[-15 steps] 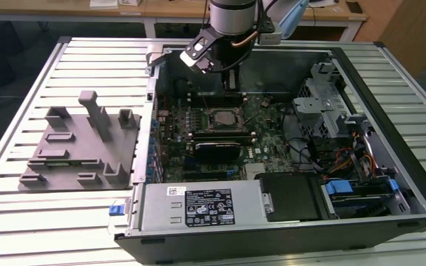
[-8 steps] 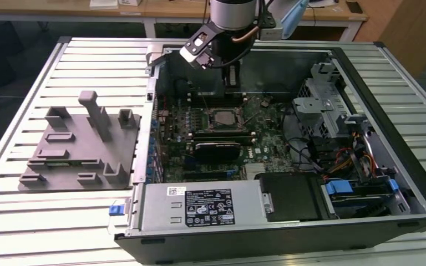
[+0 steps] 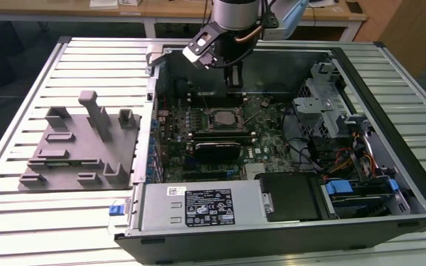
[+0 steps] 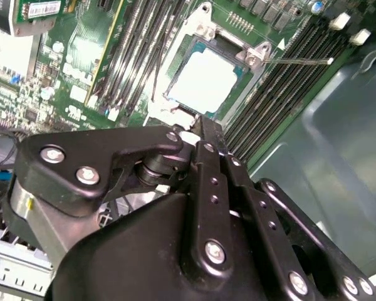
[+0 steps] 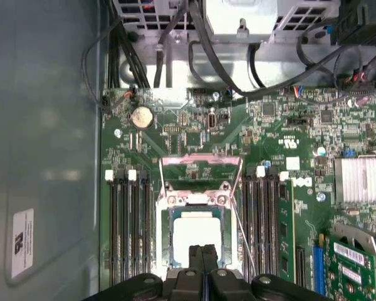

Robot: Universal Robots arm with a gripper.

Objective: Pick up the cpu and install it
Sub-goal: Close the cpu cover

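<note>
Slatted table (image 3: 13, 221), open computer case (image 3: 198, 246); grey tray (image 3: 72, 149) at case's 9 o'clock, exterior view. Status: cpu (image 5: 197, 231) seated in socket (image 5: 169, 202); gripper (image 5: 203, 251) clenched, empty, just above; load plate (image 5: 200, 164) apparently unlatched.

Shiny metal cpu (image 5: 197, 229), matt black gripper (image 5: 202, 252), ribbed metal table (image 3: 28, 224)

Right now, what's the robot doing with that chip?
Gripper shut, holding nothing, over the socket. Cpu lying in socket, cover frame open. Nothing blocking.
</note>
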